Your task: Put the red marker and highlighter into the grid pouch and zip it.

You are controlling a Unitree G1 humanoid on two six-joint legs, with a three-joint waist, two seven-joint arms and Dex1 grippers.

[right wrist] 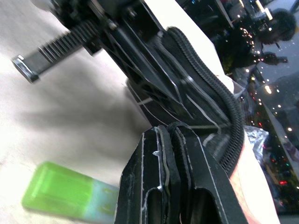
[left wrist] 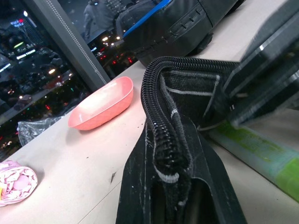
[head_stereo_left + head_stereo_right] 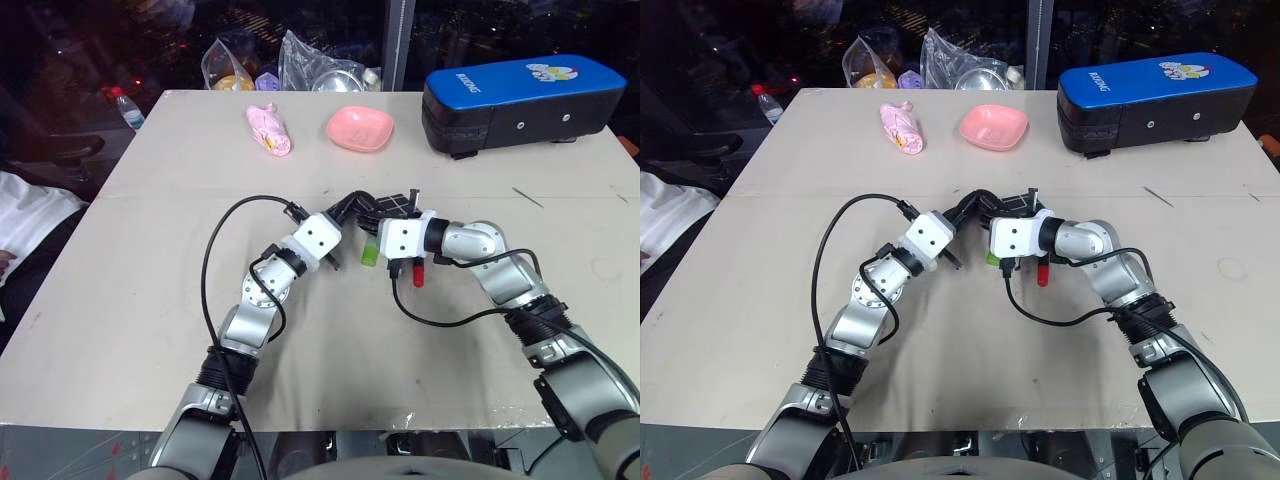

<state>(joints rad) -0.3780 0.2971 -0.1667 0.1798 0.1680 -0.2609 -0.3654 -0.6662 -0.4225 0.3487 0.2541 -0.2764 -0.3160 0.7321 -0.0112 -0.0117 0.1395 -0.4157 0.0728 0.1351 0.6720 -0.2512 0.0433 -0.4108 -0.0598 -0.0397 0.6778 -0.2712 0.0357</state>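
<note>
Grid pouch [image 2: 187, 88] (between 2 claws)

I have the grid pouch [image 3: 375, 208] mid-table, pinched between my left gripper [image 3: 352, 207] and right gripper [image 3: 383, 212]. The highlighter [image 3: 368, 256] and red marker [image 3: 419, 272] lie on the table [image 3: 130, 290] just nearer me. Far behind sit a bowl [image 3: 359, 128], with a case [image 3: 520, 100] to its right.
</note>
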